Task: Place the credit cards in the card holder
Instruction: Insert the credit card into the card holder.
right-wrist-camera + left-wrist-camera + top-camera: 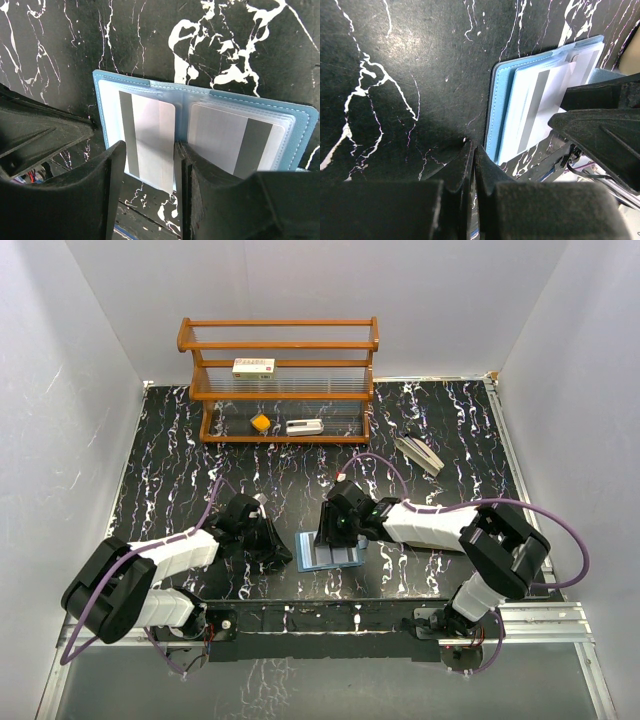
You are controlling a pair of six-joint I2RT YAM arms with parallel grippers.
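The blue card holder (330,552) lies open and flat on the black marbled table between the two arms. A silvery credit card (150,125) with a dark stripe sits in its left half, its inner end sticking out of the pocket toward the fold. A second card (235,140) fills the right half. My right gripper (148,147) hovers over the left card, open, one finger over it, the other at its inner end, and not pinching it. My left gripper (474,147) is shut and empty, its tips on the table just beside the holder's (505,100) outer edge.
A wooden rack (278,380) stands at the back, holding a white box with red marks (253,367), a small orange object (260,422) and a white object (304,426). Pale grey flat pieces (420,453) lie at the back right. White walls enclose the table.
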